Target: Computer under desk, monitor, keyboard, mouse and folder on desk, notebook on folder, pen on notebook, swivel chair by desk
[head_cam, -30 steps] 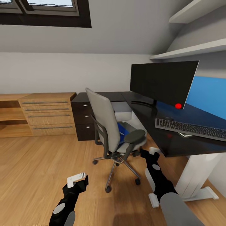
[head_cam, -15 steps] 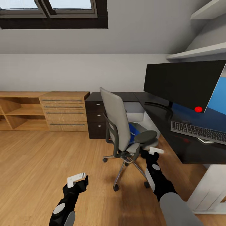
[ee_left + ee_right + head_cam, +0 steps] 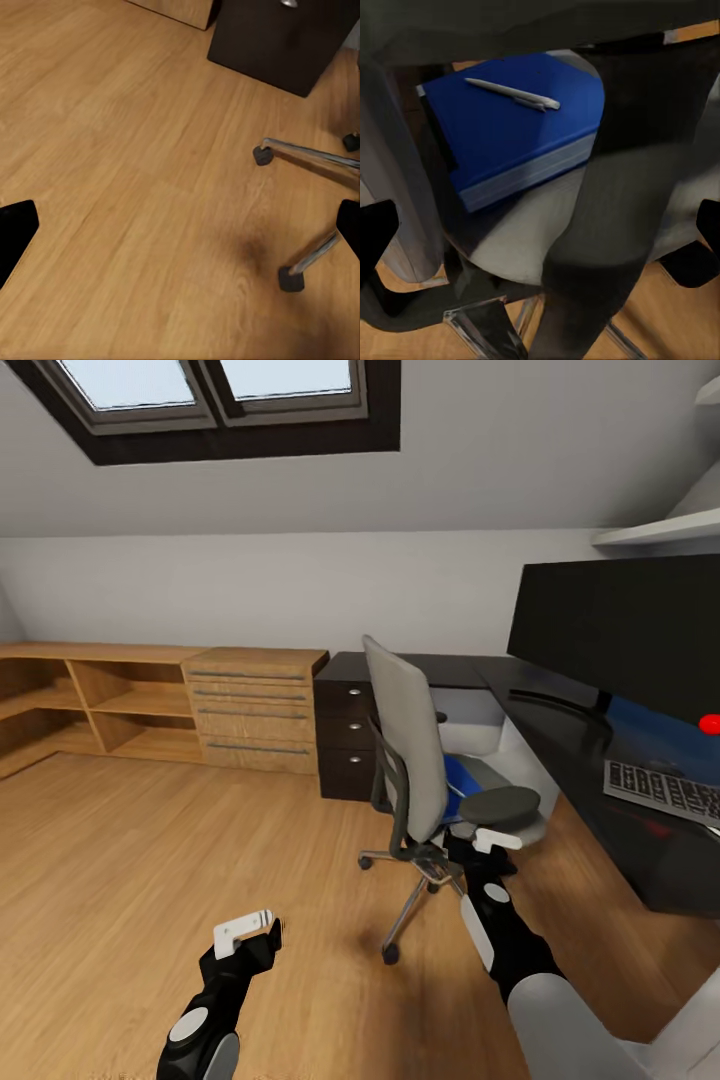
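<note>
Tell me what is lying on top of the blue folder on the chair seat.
A pale pen lies on the folder, which rests on the chair seat. The armrest covers part of the folder's cover.

Blue folder (pale edge), white pen.

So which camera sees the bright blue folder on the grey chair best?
The right wrist view: the flat bright blue folder lies plainly on the grey chair seat, a thin pale pen on top. The head view catches a blue sliver behind the backrest.
</note>
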